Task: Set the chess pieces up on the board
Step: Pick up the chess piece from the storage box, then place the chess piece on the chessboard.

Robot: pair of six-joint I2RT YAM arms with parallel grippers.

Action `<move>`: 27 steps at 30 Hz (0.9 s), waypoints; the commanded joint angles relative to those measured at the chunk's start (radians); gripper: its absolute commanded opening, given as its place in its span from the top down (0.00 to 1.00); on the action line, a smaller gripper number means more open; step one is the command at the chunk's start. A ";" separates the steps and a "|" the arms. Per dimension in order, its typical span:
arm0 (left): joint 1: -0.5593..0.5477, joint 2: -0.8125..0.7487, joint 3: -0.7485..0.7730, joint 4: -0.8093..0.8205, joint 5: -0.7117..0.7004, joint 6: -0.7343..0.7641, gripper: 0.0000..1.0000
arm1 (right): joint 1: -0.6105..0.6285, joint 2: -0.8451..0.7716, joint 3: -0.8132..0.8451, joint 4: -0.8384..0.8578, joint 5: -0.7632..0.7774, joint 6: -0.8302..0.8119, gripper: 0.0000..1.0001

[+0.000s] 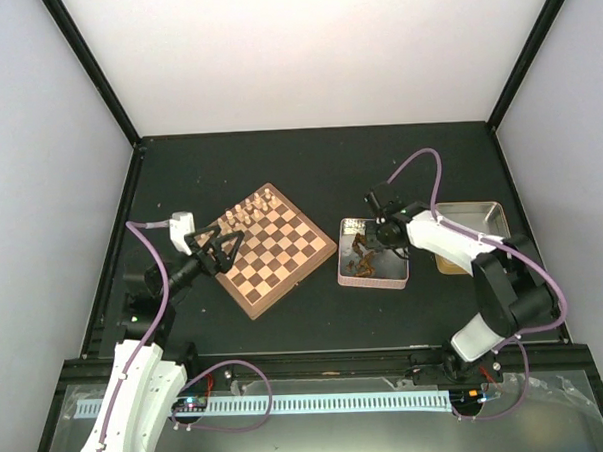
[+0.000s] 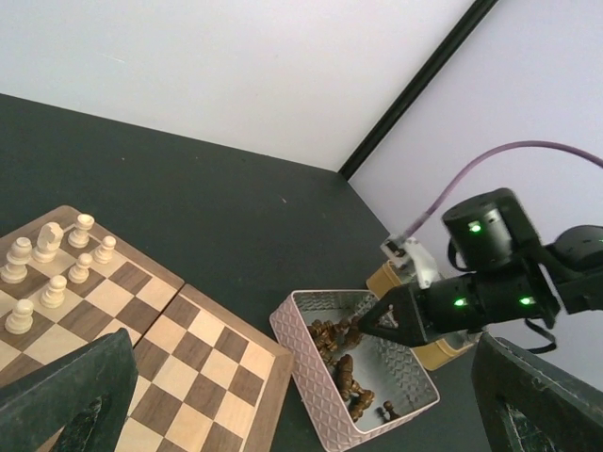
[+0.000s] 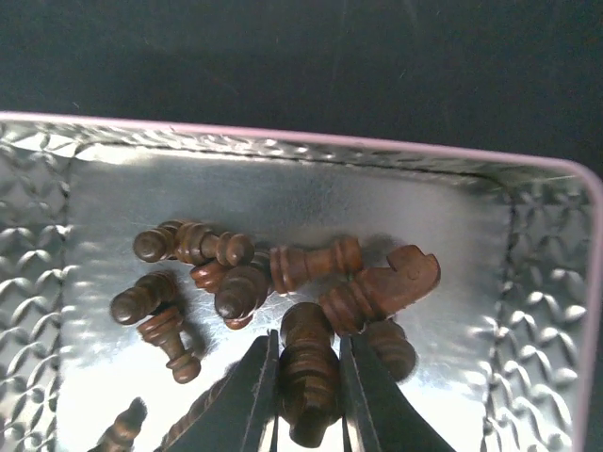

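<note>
Right gripper [image 3: 306, 347] is down inside the tin [image 3: 283, 139], and its two fingers are pressed against either side of one dark piece [image 3: 308, 372]. It is clamped on it, the rounded wooden body squeezed between the tips. Whether that piece is off the tin's floor, the wrist view does not tell.

Just beyond the grip lies the heap of other dark pieces [image 3: 240, 273], all on their sides on the shiny metal. They are bunched together, several touching. One with a notched head [image 3: 400, 278] sits at the right end of the bunch. A few more lie apart at the left.

From above, the tin rests on the dark table [image 1: 278, 157] just right of the board [image 1: 283, 257], with a narrow gap between them. The right arm reaches in from the right, crossing over a tan tray [image 1: 489, 210] that sits farther right, beside the tin.

Over on the left, the left gripper [image 1: 228, 251] hovers at the board's left corner, fingers spread wide apart, holding nothing.

The board lies turned at an angle, one corner pointing toward the near edge. Pale pieces [image 1: 251, 208] stand upright in two short rows along its far-left side.
</note>
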 commanded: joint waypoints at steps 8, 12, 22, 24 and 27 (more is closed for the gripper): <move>-0.003 -0.012 0.016 -0.024 -0.107 0.002 0.01 | 0.005 -0.223 0.044 -0.037 -0.136 -0.038 0.91; -0.002 -0.013 0.022 -0.050 -0.155 -0.003 0.01 | 0.021 -0.239 0.061 0.013 -0.342 -0.028 0.91; -0.002 -0.023 0.023 -0.098 -0.223 -0.018 0.01 | 0.268 -0.085 0.201 0.063 -0.400 0.017 0.92; -0.002 -0.028 0.023 -0.106 -0.232 -0.017 0.01 | 0.293 -0.053 0.217 0.060 -0.381 0.032 0.93; -0.001 -0.035 0.023 -0.114 -0.238 -0.014 0.01 | 0.301 -0.041 0.212 0.067 -0.369 0.053 0.94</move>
